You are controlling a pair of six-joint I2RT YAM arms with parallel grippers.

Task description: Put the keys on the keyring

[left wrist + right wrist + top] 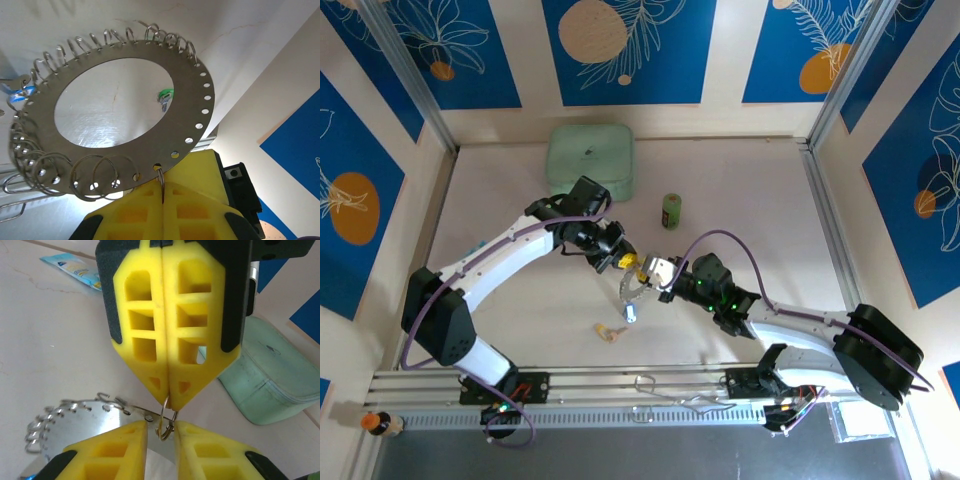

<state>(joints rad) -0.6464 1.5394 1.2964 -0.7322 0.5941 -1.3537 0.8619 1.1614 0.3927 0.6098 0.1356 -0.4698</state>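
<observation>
The keyring [192,80] is a flat silvery hoop with punched holes and several small wire rings along its rim. It hangs in the air between the arms [632,293]. My left gripper [162,192] is shut on one small ring threaded through a rim hole. From the right wrist view, that left gripper [167,397] points down at my right gripper [161,432], which is open by a narrow gap with the small ring inside it. A blue key [20,92] hangs on the hoop. A green key [165,95] shows through the hoop's centre. A yellow key [610,332] lies on the table.
The mint-green box [590,160] stands at the back, close behind the left gripper [270,385]. A small green cylinder [671,211] stands upright to its right. A blue packet [75,267] lies on the table. A metal rail [650,385] runs along the near edge.
</observation>
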